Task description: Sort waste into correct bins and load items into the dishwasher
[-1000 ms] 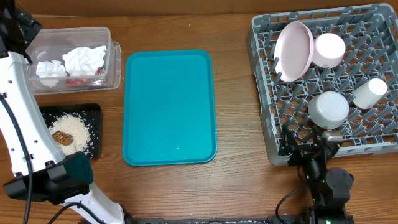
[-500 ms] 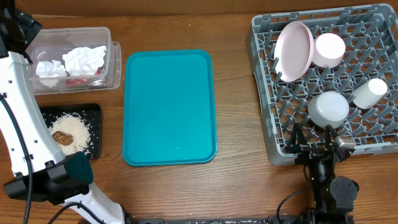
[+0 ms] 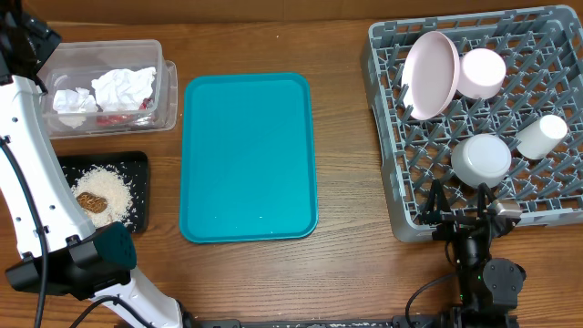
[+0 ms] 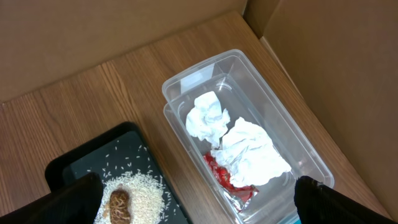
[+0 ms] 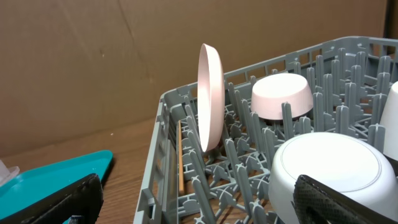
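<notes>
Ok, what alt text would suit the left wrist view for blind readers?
A clear tub on a wooden table holds two crumpled white napkins and a red wrapper. Beside it, a black tray holds rice-like crumbs and a brown biscuit piece; the open left gripper shows its fingers at the bottom corners.

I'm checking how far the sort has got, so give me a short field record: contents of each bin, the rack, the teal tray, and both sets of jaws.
clear tub: two crumpled napkins, red wrapper
black tray: rice-like crumbs, brown biscuit piece
teal tray: nothing on it
dish rack: large plate on edge, smaller pale dish, bowl, cup
left gripper: jaws open, holding nothing, over the bins
right gripper: jaws open, holding nothing, at the rack's near edge
</notes>
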`<move>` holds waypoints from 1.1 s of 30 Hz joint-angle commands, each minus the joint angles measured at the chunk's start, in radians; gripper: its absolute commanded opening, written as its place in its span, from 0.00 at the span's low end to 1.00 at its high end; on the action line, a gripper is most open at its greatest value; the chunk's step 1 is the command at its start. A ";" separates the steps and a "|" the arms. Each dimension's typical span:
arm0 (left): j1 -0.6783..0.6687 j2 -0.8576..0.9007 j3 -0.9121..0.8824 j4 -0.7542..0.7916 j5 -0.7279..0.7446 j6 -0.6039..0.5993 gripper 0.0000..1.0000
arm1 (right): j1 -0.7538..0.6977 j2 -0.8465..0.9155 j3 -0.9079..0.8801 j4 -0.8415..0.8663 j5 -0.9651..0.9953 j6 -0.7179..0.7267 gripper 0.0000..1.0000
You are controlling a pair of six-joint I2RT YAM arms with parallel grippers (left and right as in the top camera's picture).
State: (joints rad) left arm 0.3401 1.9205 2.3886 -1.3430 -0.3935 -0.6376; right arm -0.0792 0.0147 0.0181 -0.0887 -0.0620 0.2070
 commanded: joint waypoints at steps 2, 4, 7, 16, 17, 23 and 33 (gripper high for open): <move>-0.010 0.007 0.000 0.001 -0.005 -0.016 1.00 | -0.003 -0.012 -0.010 0.010 -0.035 -0.111 1.00; -0.010 0.007 0.000 0.001 -0.005 -0.016 1.00 | 0.006 -0.012 -0.010 0.011 -0.055 -0.200 1.00; -0.010 0.007 0.000 0.001 -0.005 -0.017 1.00 | 0.015 -0.012 -0.010 0.011 -0.055 -0.238 1.00; -0.010 0.007 0.000 0.001 -0.005 -0.016 1.00 | 0.029 -0.012 -0.010 0.011 -0.060 -0.292 1.00; -0.010 0.007 0.000 0.001 -0.005 -0.016 1.00 | 0.029 -0.012 -0.010 0.011 -0.058 -0.294 1.00; -0.010 0.007 0.000 0.001 -0.005 -0.016 1.00 | 0.027 -0.012 -0.010 0.014 -0.058 -0.256 1.00; -0.010 0.007 0.000 0.001 -0.005 -0.016 1.00 | 0.027 -0.012 -0.010 0.014 -0.059 -0.256 1.00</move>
State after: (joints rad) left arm 0.3401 1.9205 2.3886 -1.3430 -0.3935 -0.6376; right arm -0.0563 0.0147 0.0181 -0.0822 -0.1162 -0.0551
